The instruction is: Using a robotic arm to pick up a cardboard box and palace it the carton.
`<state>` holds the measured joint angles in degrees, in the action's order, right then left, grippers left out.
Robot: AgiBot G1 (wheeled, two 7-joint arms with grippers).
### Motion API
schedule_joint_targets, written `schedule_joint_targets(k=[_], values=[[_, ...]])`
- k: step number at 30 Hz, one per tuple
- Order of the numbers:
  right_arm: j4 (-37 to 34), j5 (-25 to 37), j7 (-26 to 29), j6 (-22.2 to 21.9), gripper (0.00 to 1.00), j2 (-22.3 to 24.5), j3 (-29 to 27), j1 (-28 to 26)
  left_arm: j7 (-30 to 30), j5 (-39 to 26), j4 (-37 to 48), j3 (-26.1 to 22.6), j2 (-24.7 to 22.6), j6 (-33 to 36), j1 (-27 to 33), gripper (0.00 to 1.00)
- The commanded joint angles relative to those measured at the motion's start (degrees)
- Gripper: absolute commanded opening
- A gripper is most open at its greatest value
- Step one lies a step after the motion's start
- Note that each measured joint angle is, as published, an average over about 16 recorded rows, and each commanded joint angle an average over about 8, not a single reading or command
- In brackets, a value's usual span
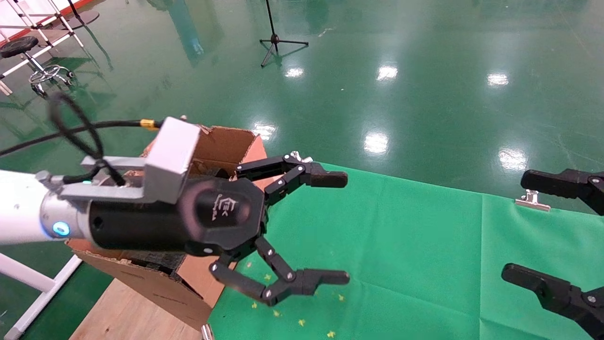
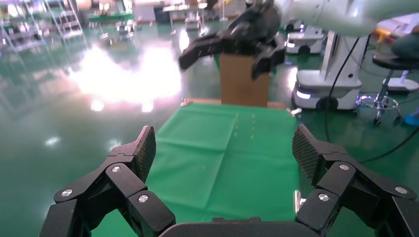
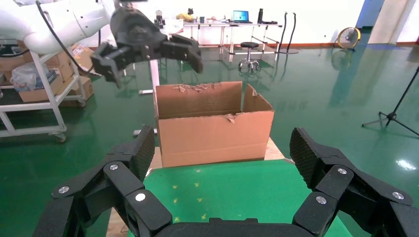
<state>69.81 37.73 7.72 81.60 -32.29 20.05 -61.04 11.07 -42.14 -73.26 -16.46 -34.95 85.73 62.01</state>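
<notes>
The robotic arm, white with a silver wrist ring and grey bracket, reaches in from the left of the head view. Its black gripper (image 1: pixel 347 228) hangs open and empty above the carton (image 1: pixel 226 141), fingertips out over the green cloth (image 1: pixel 401 245). The right wrist view shows that arm above the carton (image 3: pixel 212 133) (image 2: pixel 242 79). My left gripper (image 2: pixel 223 143) and right gripper (image 3: pixel 222 143) stand wide open and empty, the right one facing the carton across the cloth. Black fingers (image 1: pixel 561 182) show at the head view's right edge. The cardboard box is in view.
The carton stands on a wooden tabletop (image 1: pixel 127 316) beside the cloth, which bears small yellow star marks (image 1: pixel 302 322). A metal clip (image 1: pixel 532 200) holds the cloth's far edge. On the floor are a tripod (image 1: pixel 276 40), a stool (image 1: pixel 19 47) and a robot base (image 2: pixel 321 89).
</notes>
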Motion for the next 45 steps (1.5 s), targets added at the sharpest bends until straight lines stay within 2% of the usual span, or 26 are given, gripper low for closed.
schedule_joint_targets(k=[1,45], values=[[0.0,0.0,0.0,0.0,1.00,0.0,0.0,0.0,-0.6,0.9,-1.0,1.3,-0.2,-0.1,-1.3,1.00],[0.0,0.0,0.0,0.0,1.00,0.0,0.0,0.0,-0.3,0.3,-0.3,0.5,-0.1,-0.1,-0.5,1.00]])
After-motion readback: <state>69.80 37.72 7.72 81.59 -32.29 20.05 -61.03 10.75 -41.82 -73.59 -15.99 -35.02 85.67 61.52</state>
